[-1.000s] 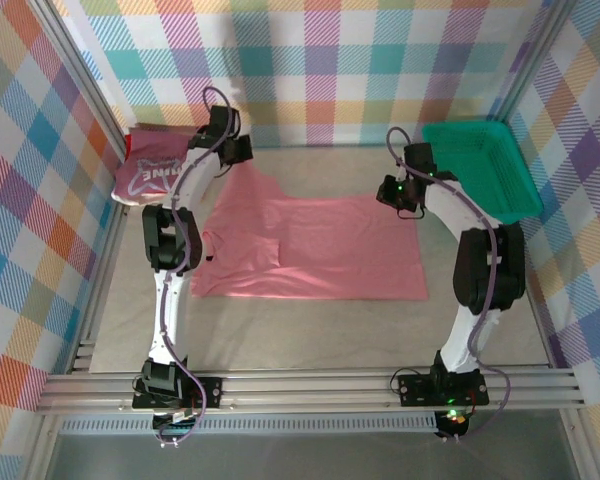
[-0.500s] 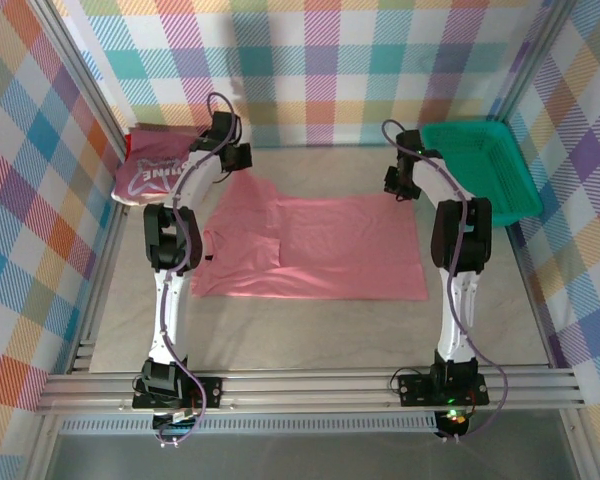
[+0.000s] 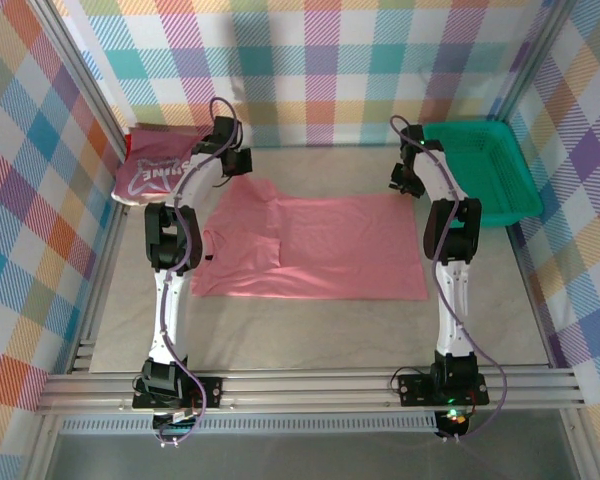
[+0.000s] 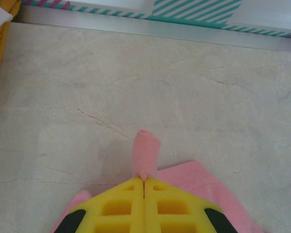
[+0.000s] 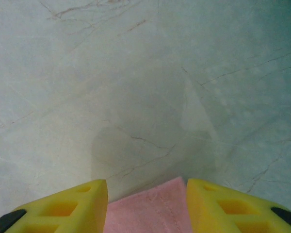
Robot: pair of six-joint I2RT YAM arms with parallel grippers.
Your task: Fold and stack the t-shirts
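Moved: right arm has reached to the shirt's far right corner, jaws parting.
Room: plaid walls [image 3: 320, 60] stand close round.
Table [image 3: 320, 330]: pale and smooth, so cloth should slide.
Salmon-pink t-shirt [image 3: 310, 248]: spread mid-table, light and limp; best taken at corners.
Left gripper [image 4: 144, 180]: clamped on a far-left tuft.
Right gripper [image 5: 146, 187]: half open, corner between its fingers, probably loose.

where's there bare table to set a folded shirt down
Widest bare table: the near strip between the salmon-pink shirt and the arm bases. Also the right edge, on the near side of the green basket. Crowded: far left corner, with the dark pink shirt and left gripper.
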